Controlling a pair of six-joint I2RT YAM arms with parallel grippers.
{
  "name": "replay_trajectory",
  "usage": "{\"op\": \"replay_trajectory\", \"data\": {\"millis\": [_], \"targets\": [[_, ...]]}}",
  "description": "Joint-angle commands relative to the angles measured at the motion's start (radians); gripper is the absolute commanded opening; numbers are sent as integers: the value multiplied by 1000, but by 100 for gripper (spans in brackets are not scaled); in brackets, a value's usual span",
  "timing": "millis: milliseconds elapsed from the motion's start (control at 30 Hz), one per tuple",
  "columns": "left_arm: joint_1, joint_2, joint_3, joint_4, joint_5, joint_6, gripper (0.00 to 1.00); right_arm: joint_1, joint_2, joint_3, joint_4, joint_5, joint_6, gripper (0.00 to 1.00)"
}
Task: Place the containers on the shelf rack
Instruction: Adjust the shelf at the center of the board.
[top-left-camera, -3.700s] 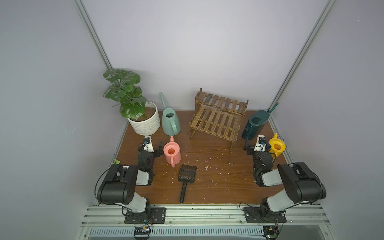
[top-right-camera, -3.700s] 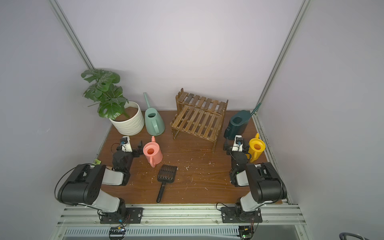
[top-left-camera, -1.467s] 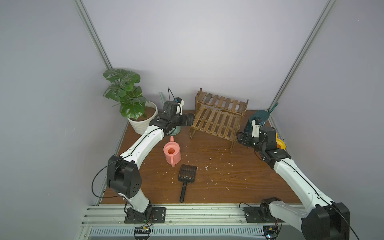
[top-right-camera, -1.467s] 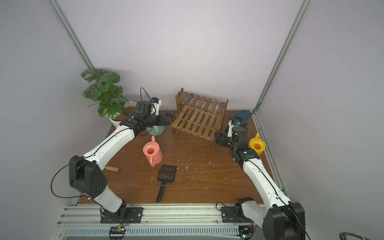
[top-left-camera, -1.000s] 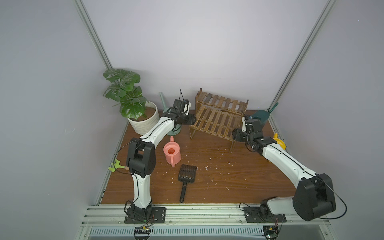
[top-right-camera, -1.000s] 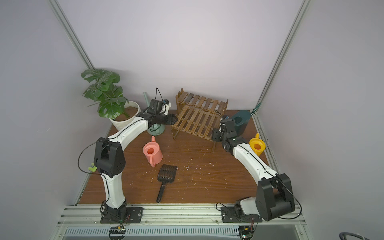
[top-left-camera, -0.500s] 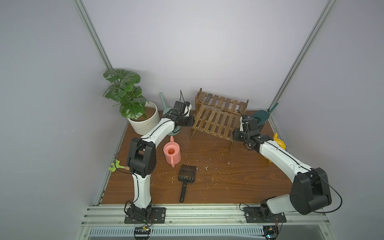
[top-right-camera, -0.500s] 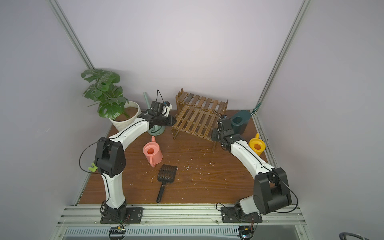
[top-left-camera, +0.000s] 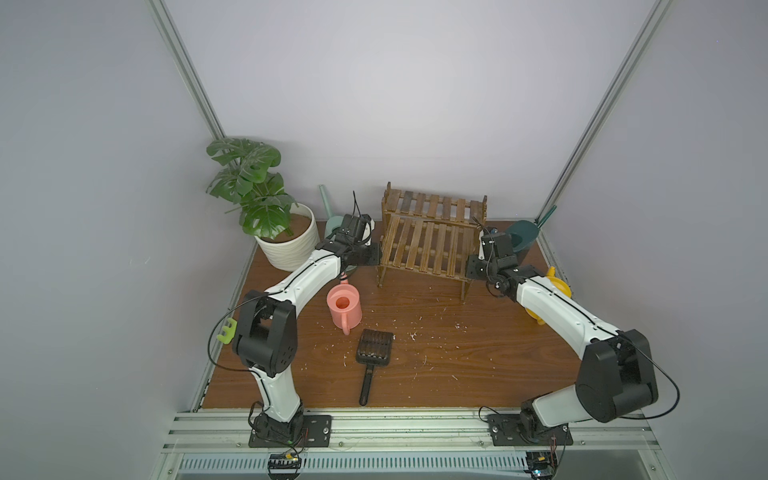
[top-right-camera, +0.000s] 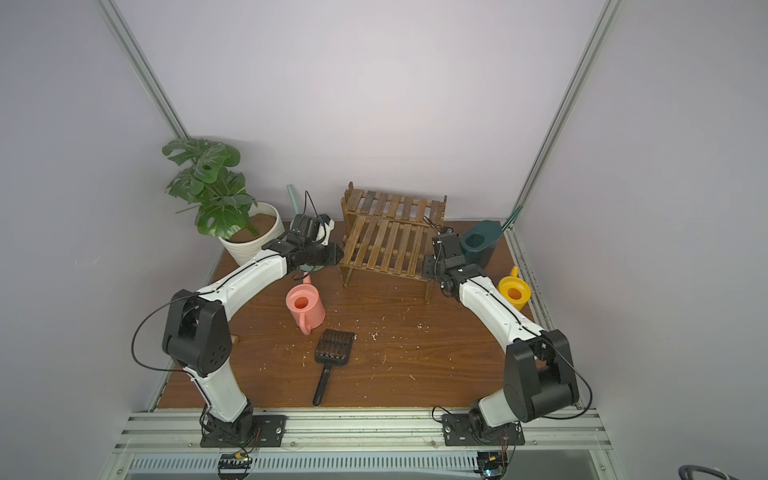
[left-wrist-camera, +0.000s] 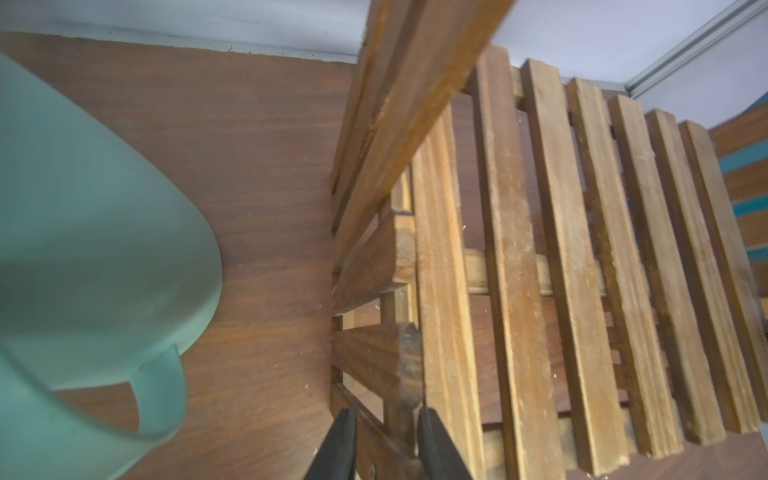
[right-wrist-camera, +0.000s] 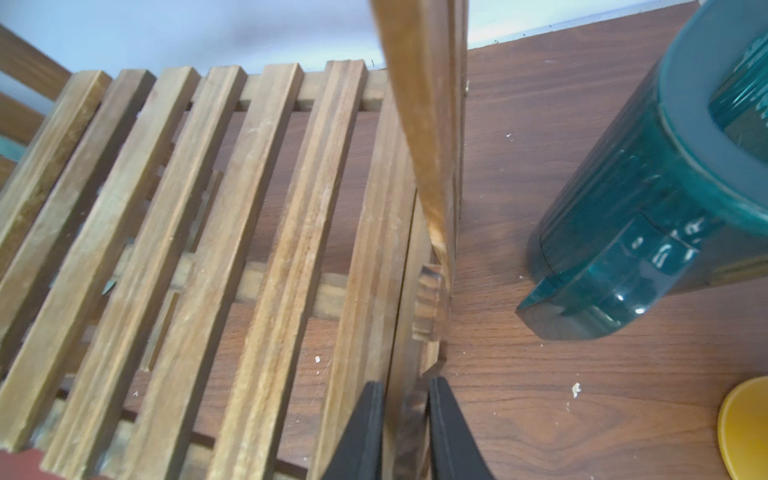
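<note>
**Both top views:** The shelf rack (top-left-camera: 428, 245) stands at the middle of the table's (top-left-camera: 457, 365) far edge, both tiers bare. The left hand (top-left-camera: 374, 257) is at its left end and the right hand (top-left-camera: 471, 266) at its right end. All four containers sit on the table. The mint-green can (top-left-camera: 332, 224) is near the far left corner beside the plant pot (top-left-camera: 286, 249), and the dark-teal can (top-right-camera: 478, 245) is in the far right corner. The yellow can (top-right-camera: 514, 293) is by the right edge, and the pink can (top-right-camera: 305, 309) is left of centre near the black scoop (top-right-camera: 332, 345).

**Left wrist view:** The left hand (left-wrist-camera: 386, 419) is clenched on the shelf rack's end frame, with the mint-green can (left-wrist-camera: 83, 249) near it.

**Right wrist view:** The right hand (right-wrist-camera: 404, 399) pinches the opposite end frame, with the dark-teal can (right-wrist-camera: 644, 208) near it.

**Progress:** Judged from this, placing has not begun. The arms appear set to shift the shelf rack first, and all four cans are left to shelve.
</note>
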Motion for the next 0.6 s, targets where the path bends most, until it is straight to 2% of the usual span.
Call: {"op": "replay_trajectory", "data": {"millis": [0, 567], "targets": [[-15, -33, -53, -9, -13, -16, 26, 19, 34, 18, -31, -50, -50, 17], [-85, -208, -225, 29, -29, -57, 26, 38, 24, 8, -51, -56, -100, 16]]}}
